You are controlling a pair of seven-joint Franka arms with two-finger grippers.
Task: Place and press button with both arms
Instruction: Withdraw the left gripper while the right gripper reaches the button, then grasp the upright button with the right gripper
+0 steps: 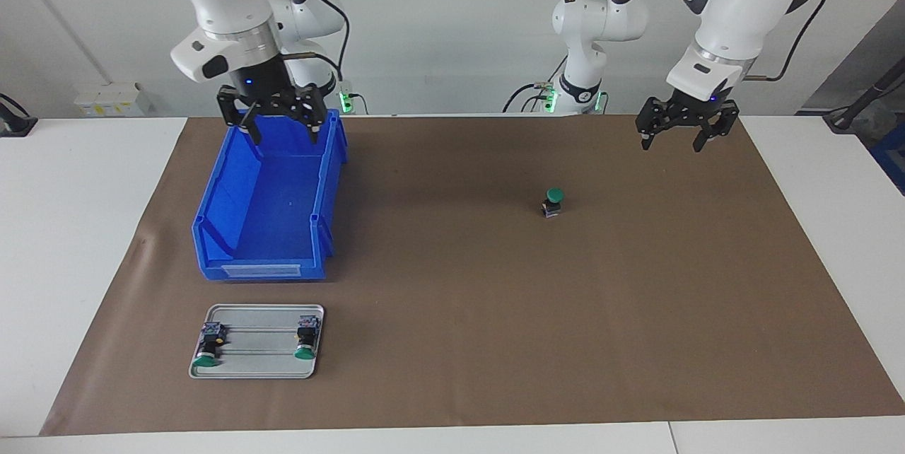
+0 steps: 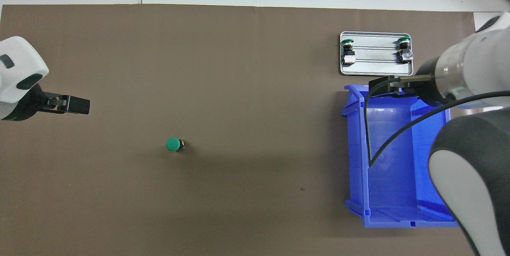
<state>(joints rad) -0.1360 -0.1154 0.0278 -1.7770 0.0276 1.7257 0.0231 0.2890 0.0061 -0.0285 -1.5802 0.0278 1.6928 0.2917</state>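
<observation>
— Can you see the right end effector [image 2: 392,84] from overhead?
— Barely; its own arm [image 2: 470,148] covers it, plus a corner of the bin [image 2: 398,168].
— And the left arm [image 2: 18,76]?
— Cut off at the edge. The tray [image 1: 258,355] buttons' [image 1: 210,344] markings are too small to read.

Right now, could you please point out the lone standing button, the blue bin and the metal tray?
standing button [image 1: 555,194], facing view, green cap.
blue bin [image 1: 265,271], facing view, front wall.
metal tray [image 1: 260,312], facing view, rim.
</observation>
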